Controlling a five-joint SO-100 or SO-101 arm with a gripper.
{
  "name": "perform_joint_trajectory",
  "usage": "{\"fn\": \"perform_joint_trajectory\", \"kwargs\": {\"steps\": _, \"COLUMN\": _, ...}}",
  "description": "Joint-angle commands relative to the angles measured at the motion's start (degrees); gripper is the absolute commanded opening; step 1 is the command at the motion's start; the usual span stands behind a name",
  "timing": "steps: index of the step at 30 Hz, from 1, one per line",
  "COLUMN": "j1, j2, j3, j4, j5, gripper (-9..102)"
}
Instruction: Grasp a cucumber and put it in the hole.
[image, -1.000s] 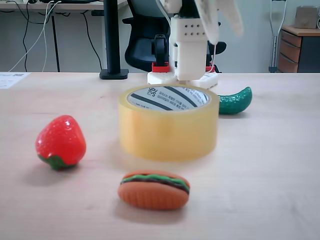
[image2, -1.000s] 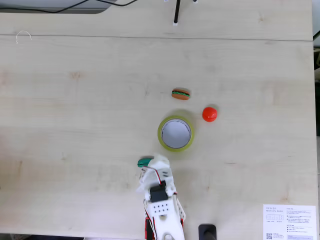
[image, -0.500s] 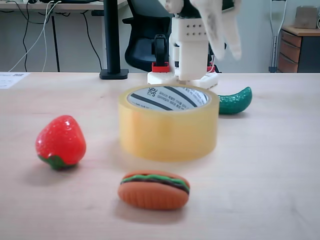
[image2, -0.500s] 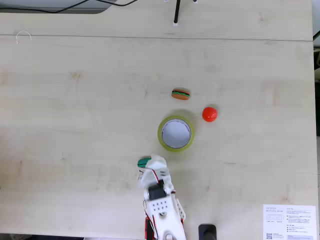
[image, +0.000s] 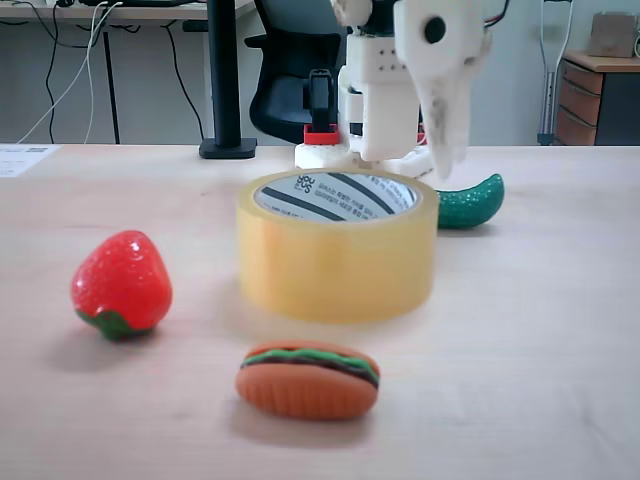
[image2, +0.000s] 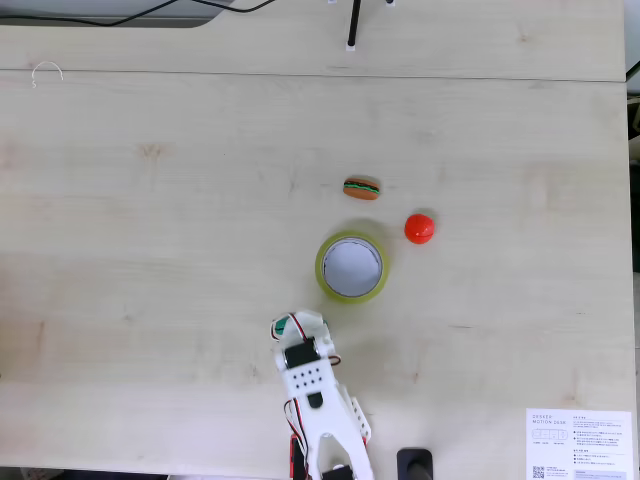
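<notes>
dark green and bumpy, the cucumber (image: 471, 202) lay on the pale wooden table (image: 540, 330) behind and to the right of the tape roll (image: 337, 246) in the low fixed view, its curved tip lifted toward the right. in the fixed view from above only a sliver of the cucumber (image2: 282, 325) showed, at the left edge of the white arm's head, below and to the left of the tape roll (image2: 351, 267).

the gripper (image: 441, 150) hung with its white tip pointing down, above the cucumber's left end and just behind the roll's rear right rim in the low view. from above the gripper (image2: 297, 328) sat right over the cucumber. whether its fingers stood apart or together could not be told, since one broad white face hid the gap in the low view and the head covered it from above. contact with the cucumber could not be made out either.

the hole (image: 337, 197) lay open upward, ringed by a white core with black stripes and print; from above the hole (image2: 351, 267) showed a plain whitish surface inside it.

a red strawberry (image: 121, 285) lay left of the roll in the low view and a toy burger (image: 308, 379) lay in front of it, both apart from the roll.
</notes>
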Motion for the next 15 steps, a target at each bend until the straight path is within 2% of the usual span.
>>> {"fn": "perform_joint_trajectory", "kwargs": {"steps": 1, "j1": -0.3, "j2": -3.5, "j3": -4.7, "j4": -3.1, "j5": -1.1, "gripper": 31}}
{"fn": "perform_joint_trajectory", "kwargs": {"steps": 15, "j1": -0.3, "j2": -7.6, "j3": -9.1, "j4": -4.7, "j5": -1.8, "gripper": 32}}
